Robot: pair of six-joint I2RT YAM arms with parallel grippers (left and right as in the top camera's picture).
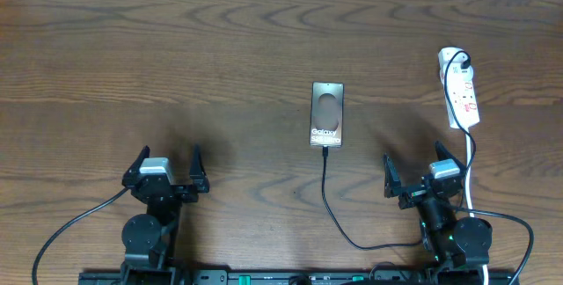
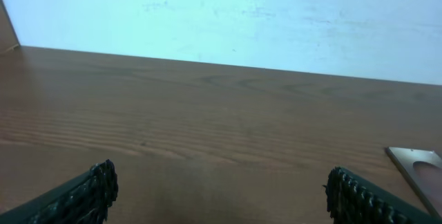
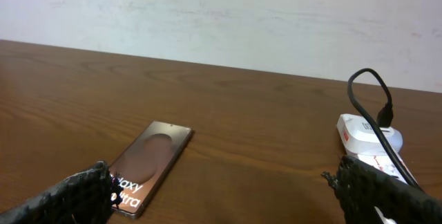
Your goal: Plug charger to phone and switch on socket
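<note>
I saw the left fingers (image 1: 197, 169) and right fingers (image 1: 389, 175) spread, empty, the charger (image 1: 325, 188) meeting the phone (image 1: 326, 113).

Left gripper (image 1: 167, 169) near front-left corner, right gripper (image 1: 413, 172) near front-right (slightly skewed), both jaws spread wide, pointing toward far edge.

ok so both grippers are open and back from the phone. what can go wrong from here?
1. The charger meets the phone at its near edge, but seating can't be confirmed. It loops toward the right arm's base, so a move there may snag it and drag the phone.
2. The socket lies loose, with its white cord beside the right gripper. Pressing the switch could shove it.
</note>
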